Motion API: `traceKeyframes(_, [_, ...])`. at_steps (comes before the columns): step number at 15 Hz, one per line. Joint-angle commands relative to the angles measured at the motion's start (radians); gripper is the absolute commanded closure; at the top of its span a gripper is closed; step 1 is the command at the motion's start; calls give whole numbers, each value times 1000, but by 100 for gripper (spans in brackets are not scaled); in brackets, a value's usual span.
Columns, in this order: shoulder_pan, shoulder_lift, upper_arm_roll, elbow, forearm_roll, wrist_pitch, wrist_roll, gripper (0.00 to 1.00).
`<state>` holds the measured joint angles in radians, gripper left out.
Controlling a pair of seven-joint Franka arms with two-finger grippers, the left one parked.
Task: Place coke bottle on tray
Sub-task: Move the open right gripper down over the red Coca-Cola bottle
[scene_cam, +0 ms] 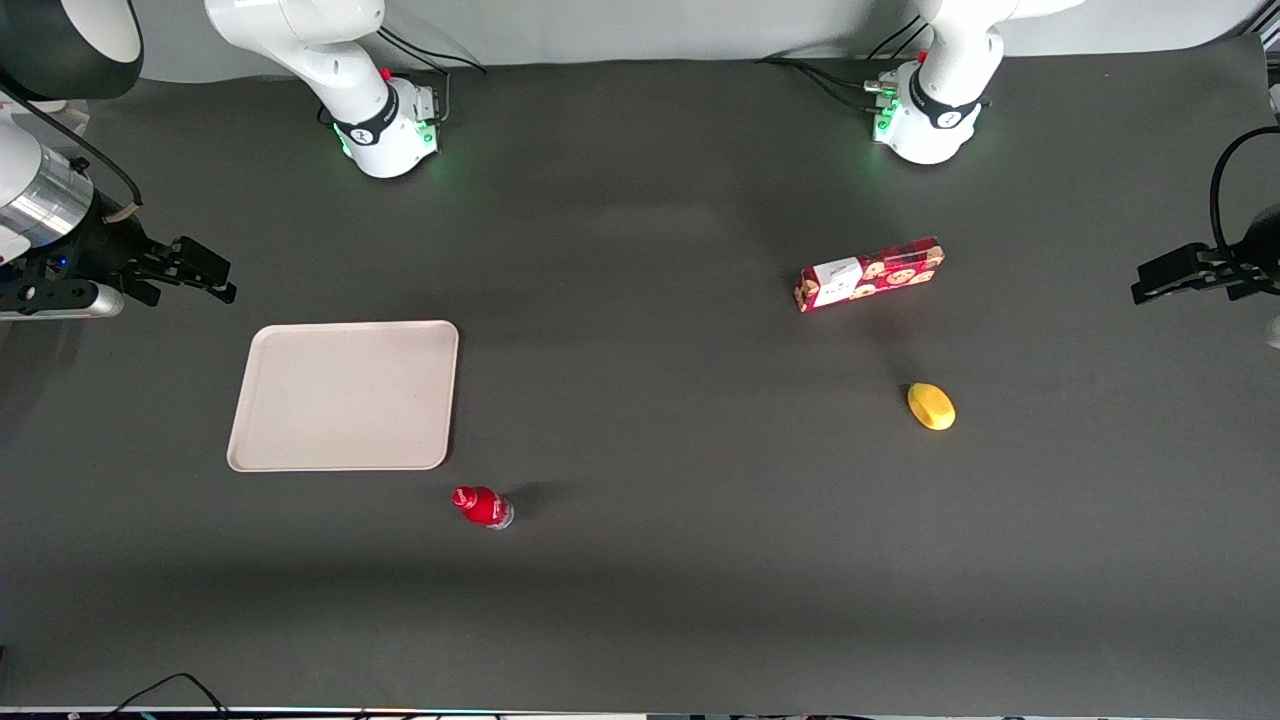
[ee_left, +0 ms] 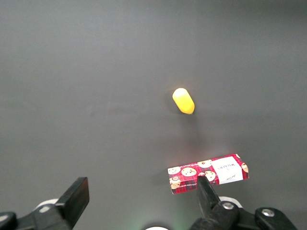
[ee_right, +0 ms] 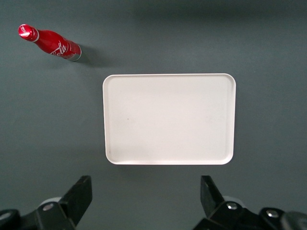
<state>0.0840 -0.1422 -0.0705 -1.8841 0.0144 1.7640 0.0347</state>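
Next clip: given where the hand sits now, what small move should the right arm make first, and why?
Probably carry the open hand toward the front camera, to above the small red Coca-Cola bottle. The bottle stands untouched on the table, just off a corner of the bare beige rectangular tray, while the hand hangs farther from the camera than the tray, holding nothing.

White arm links with black bands, green-lit bases, black cables; the black end effector has wide-set angular fingers.

Even overhead light, soft shadows
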Motion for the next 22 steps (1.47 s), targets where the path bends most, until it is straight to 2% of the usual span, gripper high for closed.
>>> traceKeyframes(1, [-3,9,5,14,-1,-17,25,0])
traceKeyframes(5, [3,18,5,22,2,-2,16,0])
traceKeyframes(10, [8,150,14,155,5,9,10,0])
traceKeyframes(16, [-6,436,185,482,-16,3,43,0])
traceKeyframes(18, [2,544,233,575,-60,5,45,0])
traceKeyframes(20, [5,648,311,670,-152,5,69,0])
traceKeyframes(22, [6,737,388,720,-249,20,164,0])
